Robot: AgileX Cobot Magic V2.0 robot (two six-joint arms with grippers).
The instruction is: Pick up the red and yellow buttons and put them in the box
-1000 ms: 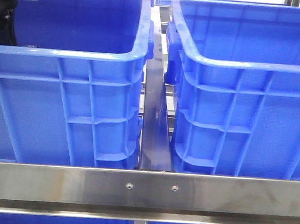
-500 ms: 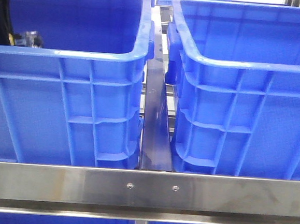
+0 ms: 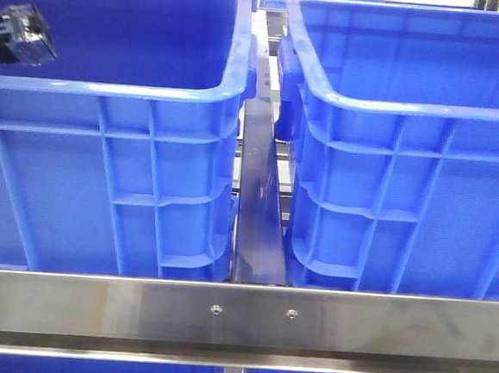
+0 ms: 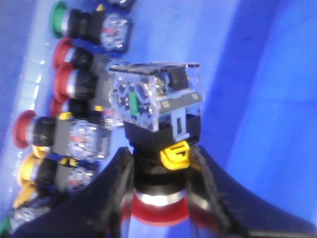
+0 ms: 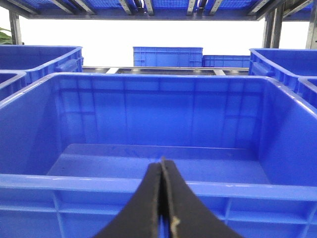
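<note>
My left gripper is shut on a red button with a black collar, a yellow clip and a clear contact block. In the front view that block shows at the far left, inside the left blue box near rim height. Below it in the left wrist view lie several more buttons: red ones, a yellow one and a green one. My right gripper is shut and empty, in front of the near wall of the empty right blue box.
The two big blue boxes stand side by side on a steel rack, with a narrow gap between them. A steel rail runs across the front. More blue crates stand farther back.
The held button's clear block has risen and tilted at the left edge of the front view. The dark arm that stood there a second ago has moved out of view.
</note>
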